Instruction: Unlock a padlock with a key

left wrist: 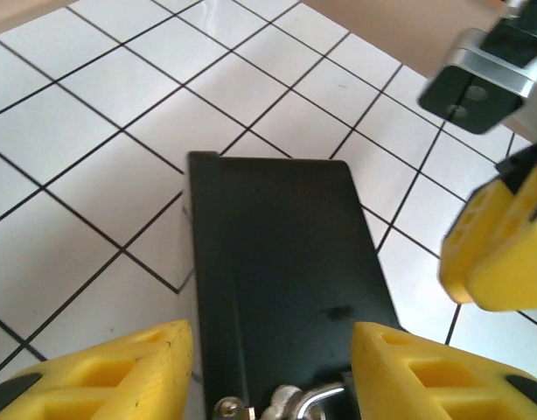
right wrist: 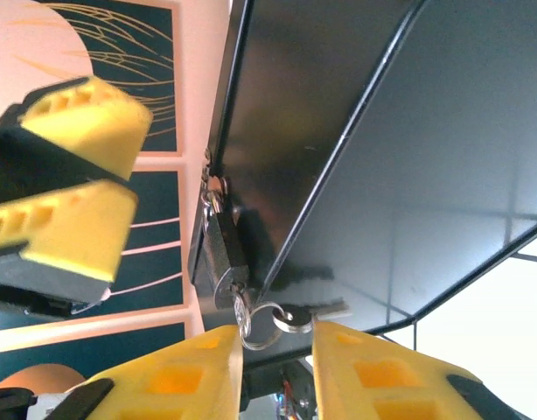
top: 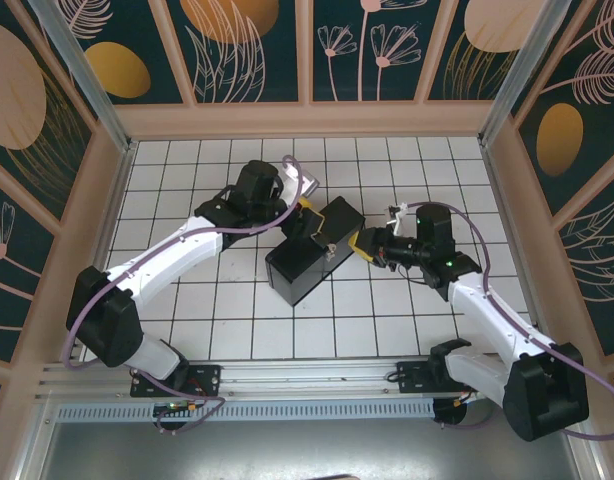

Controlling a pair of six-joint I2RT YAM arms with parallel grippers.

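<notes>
1. The padlock [right wrist: 220, 254] hangs from the hasp at the edge of the black box [top: 297, 270]. Its long axis runs from the hasp towards the right gripper [right wrist: 277, 367].
2. A key ring [right wrist: 264, 325] hangs from the padlock's lower end, and what looks like the key [right wrist: 328, 308] lies just beside it. I cannot tell whether a key sits in the keyhole.
3. The right gripper's jaws stand narrowly apart, with the ring at their tips but not clamped. This arm is the nearer one.
4. The left gripper [left wrist: 273, 372] has its jaws apart over the box's hasp end, just beside the padlock and holding nothing.
5. Room is tight: the box edge and the left fingers flank the padlock, so any approach should probably follow its long axis.
</notes>
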